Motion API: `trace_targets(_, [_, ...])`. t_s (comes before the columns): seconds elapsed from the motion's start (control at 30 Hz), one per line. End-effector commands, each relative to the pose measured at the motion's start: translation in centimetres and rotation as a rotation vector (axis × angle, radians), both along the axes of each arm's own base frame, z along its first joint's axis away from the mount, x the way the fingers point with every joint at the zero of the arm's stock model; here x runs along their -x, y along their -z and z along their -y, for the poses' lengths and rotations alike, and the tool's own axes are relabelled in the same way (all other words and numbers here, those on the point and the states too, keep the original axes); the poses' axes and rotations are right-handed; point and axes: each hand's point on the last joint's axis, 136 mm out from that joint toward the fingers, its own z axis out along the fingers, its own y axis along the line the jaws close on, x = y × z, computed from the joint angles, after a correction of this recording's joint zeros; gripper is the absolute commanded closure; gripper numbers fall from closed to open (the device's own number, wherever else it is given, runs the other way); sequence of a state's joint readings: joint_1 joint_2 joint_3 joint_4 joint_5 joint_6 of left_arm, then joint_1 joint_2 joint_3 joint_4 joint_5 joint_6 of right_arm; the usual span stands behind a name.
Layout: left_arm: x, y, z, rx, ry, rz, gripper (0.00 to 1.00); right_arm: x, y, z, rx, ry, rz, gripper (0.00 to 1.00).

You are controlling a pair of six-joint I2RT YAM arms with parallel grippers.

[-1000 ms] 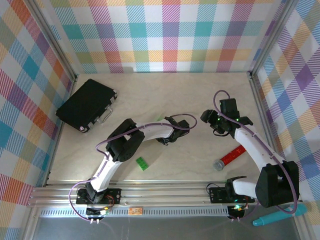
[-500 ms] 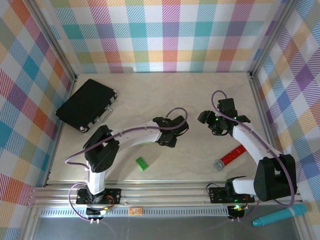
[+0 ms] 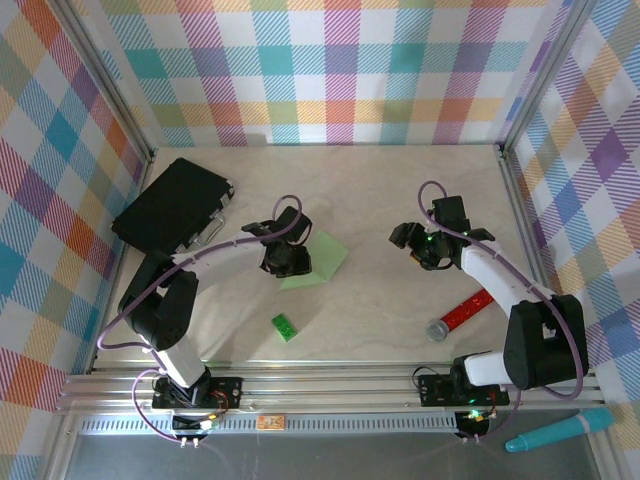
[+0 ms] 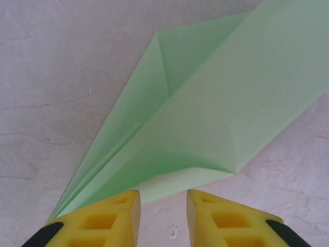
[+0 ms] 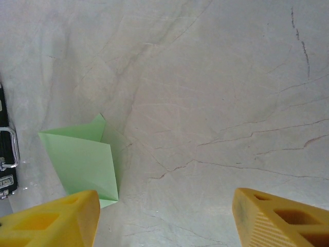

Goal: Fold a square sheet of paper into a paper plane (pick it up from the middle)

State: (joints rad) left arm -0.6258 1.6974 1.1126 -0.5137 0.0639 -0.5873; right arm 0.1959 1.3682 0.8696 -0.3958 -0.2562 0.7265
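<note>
Pale-green paper plane [image 4: 205, 103], half made, lies flat on the table [image 3: 400, 190] right in front of my left gripper [image 4: 163, 206]. Its near edge is just beyond the fingertips, and its narrow folded point runs down past the left-hand finger. I read that placement as a pressing job: the layered folds and centre crease face up, where the fingers can run along them. The left fingers stand a little apart with bare table between them, clamped on nothing.

My right gripper [image 5: 165, 206] hovers well apart from the paper, fingers spread wide and empty, with the sheet ahead and to its left. I judge it is parked there to leave the left arm room, ready to pin a flap. The corner nearest the left fingers seems to lift slightly, so a careless sweep could drag it out of line.

Around the work, a small green toy brick [image 3: 285, 327] lies to the side of the left gripper, toward the arm bases. A black case [image 3: 170, 205] sits behind that gripper, and a red tube [image 3: 462, 312] lies nearer the arm bases than the right one. None sits between either gripper and the paper.
</note>
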Motion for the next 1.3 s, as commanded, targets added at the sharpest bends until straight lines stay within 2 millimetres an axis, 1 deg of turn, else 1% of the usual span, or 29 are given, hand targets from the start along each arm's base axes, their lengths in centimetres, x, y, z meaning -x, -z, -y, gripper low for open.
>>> trace_targets(0.0, [-1.2, 0.1, 1.4, 0.083, 0.008, 0.003, 0.72, -0.7, -0.6, -0.5, -0.037, 0.003, 0.005, 0.31])
trace_targets(0.1, [-2.4, 0.6, 1.1, 0.080, -0.012, 0.007, 0.73, -0.7, -0.3, -0.6, -0.041, -0.002, -0.003, 0.31])
trace_targets(0.2, [-3.0, 1.3, 1.1, 0.066, -0.013, 0.008, 0.74, -0.7, 0.0, -0.8, -0.046, -0.006, -0.013, 0.32])
trace_targets(0.33, [-3.5, 2.6, 0.3, 0.020, -0.027, 0.001, 0.75, -0.7, 0.2, -0.9, -0.049, -0.011, -0.017, 0.32])
trace_targets(0.43, [-3.5, 3.6, 0.3, 0.026, -0.038, -0.022, 0.75, -0.7, 0.4, -0.9, -0.055, -0.014, -0.024, 0.32])
trace_targets(0.63, [-2.1, 5.1, 2.0, 0.141, -0.055, -0.108, 0.76, -0.3, 0.7, -1.7, -0.100, -0.027, -0.046, 0.32])
trace_targets(0.7, [-1.2, 5.5, 2.9, 0.187, -0.062, -0.142, 0.76, 0.1, 1.0, -2.1, -0.130, -0.028, -0.067, 0.32])
trace_targets(0.77, [-1.0, 5.3, 4.2, 0.238, -0.066, -0.145, 0.76, 0.7, 1.4, -2.6, -0.159, -0.028, -0.089, 0.33])
trace_targets(0.9, [0.1, 5.2, 6.2, 0.313, -0.099, -0.181, 0.78, 2.2, 2.4, -4.0, -0.204, -0.037, -0.139, 0.35])
trace_targets(1.0, [0.6, 5.4, 7.4, 0.357, -0.135, -0.202, 0.80, 3.5, 3.1, -5.1, -0.233, -0.050, -0.168, 0.36])
trace_targets(1.1, [0.8, 5.8, 7.5, 0.382, -0.191, -0.218, 0.82, 4.5, 4.0, -6.5, -0.258, -0.068, -0.192, 0.39])
trace_targets(1.27, [1.2, 7.0, 6.7, 0.350, -0.230, -0.235, 0.82, 5.4, 5.1, -9.8, -0.304, -0.129, -0.228, 0.46])
